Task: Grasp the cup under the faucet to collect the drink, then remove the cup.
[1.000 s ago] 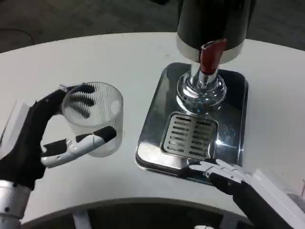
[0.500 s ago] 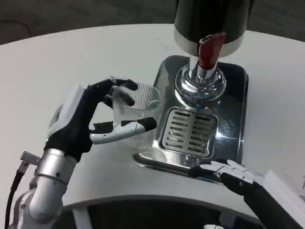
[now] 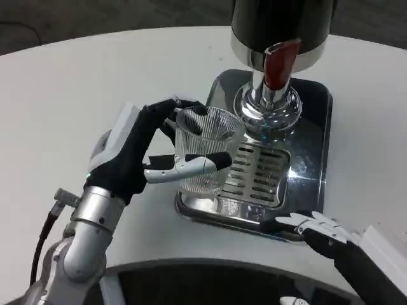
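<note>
One head view looks steeply down from close above the white table (image 3: 76,82), its far edge curving across the frame's upper left

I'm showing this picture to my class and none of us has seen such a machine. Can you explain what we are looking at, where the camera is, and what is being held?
The camera sits on a humanoid robot's head, looking down at a white table. The left robot hand, black and white on a silver forearm, holds a clear ribbed cup over the edge of a shiny metal drip tray. The tray has a slotted grate. Above it stands a drink dispenser with a red tap lever and chrome faucet. The right robot hand hovers above the tray's near edge, holding nothing.
</note>
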### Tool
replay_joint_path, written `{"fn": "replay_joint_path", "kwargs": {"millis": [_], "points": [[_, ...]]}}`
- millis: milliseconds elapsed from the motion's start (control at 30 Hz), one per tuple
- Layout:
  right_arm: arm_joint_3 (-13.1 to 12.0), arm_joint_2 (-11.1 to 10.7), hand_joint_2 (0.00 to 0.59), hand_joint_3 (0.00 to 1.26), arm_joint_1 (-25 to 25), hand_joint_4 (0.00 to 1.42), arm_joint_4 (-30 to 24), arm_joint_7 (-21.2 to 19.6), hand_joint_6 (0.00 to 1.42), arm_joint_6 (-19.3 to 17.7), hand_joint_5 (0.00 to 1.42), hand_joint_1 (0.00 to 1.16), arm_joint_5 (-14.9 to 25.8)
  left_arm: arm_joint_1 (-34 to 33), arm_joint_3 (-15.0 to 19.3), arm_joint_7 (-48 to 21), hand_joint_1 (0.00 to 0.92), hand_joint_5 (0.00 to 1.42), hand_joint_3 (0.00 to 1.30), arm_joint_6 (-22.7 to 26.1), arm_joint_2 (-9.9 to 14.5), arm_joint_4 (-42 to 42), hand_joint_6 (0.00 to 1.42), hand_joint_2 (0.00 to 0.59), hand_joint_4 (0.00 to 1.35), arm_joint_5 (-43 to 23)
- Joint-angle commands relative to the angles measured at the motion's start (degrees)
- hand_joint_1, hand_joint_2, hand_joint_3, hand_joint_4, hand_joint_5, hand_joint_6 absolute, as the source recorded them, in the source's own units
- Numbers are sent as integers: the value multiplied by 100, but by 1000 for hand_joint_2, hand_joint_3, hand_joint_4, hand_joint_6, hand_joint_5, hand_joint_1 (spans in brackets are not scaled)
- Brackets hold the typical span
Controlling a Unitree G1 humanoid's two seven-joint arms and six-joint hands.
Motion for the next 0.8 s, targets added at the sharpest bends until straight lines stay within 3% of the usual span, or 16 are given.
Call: {"fn": "replay_joint_path", "kwargs": {"millis": [33, 800], "points": [[-28, 43, 462, 259, 52, 148, -30, -75, 33, -74, 71, 541, 62, -154, -46, 268, 569, 926, 786, -202, 6, 170, 481, 145, 887, 77], [-198, 43, 462, 259, -5, 148, 65, -163, 33, -58, 71, 541, 227, -927, -508, 1224, 570, 927, 786, -254, -296, 1109, 492, 147, 886, 499]]}}
